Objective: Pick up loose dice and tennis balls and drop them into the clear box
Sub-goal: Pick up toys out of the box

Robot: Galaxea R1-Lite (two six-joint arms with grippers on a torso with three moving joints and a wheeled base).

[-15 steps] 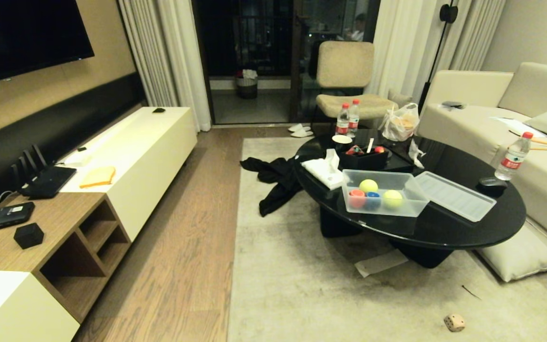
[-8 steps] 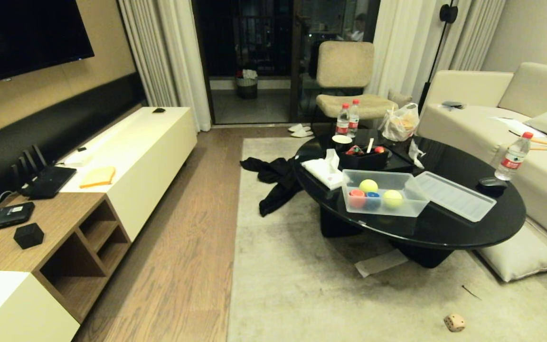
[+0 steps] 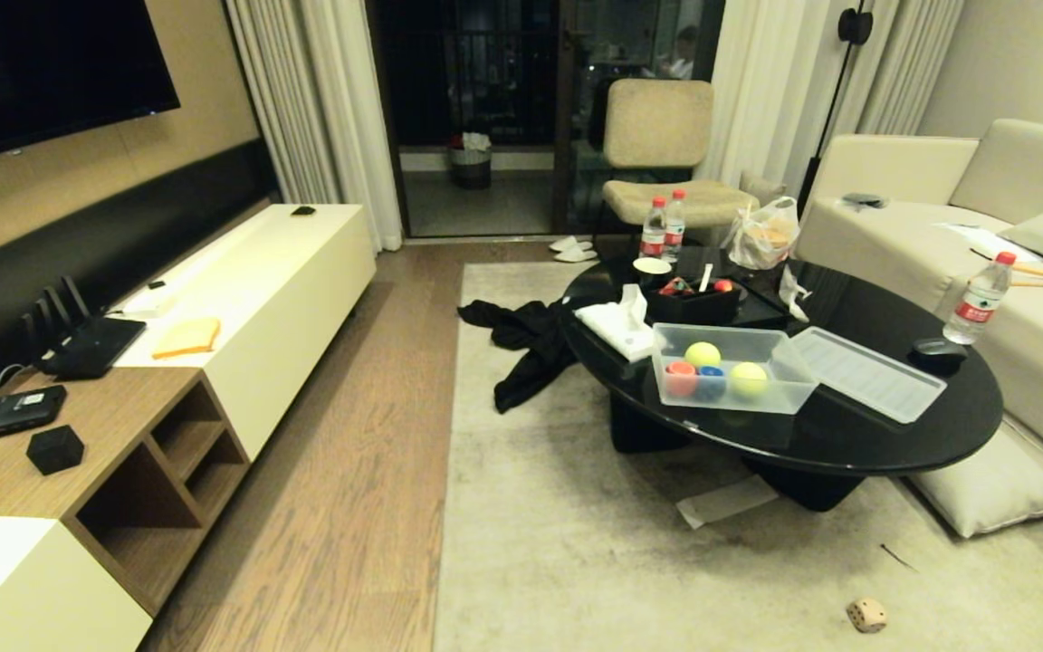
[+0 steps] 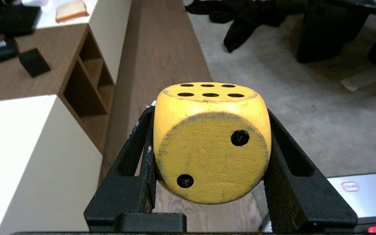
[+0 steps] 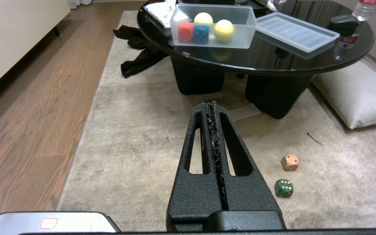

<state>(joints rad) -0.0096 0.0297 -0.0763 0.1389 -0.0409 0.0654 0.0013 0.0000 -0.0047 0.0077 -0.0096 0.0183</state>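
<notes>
Clear box (image 3: 789, 391) on the black table (image 3: 847, 435) (tennis balls (image 3: 703, 354), seemingly two dice (image 3: 681, 371) inside), cream die (image 3: 866, 615) on rug (image 3: 621, 561).

Warm dim indoor light, dark window behind; glare on black table (image 3: 847, 435); wrist-view backgrounds slightly soft

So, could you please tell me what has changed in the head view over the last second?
Nothing visibly changed. The clear box on the table, with two tennis balls and the red and blue dice inside, its lid beside it, and the cream die on the rug all sit where they were. Neither arm shows in that view.
</notes>
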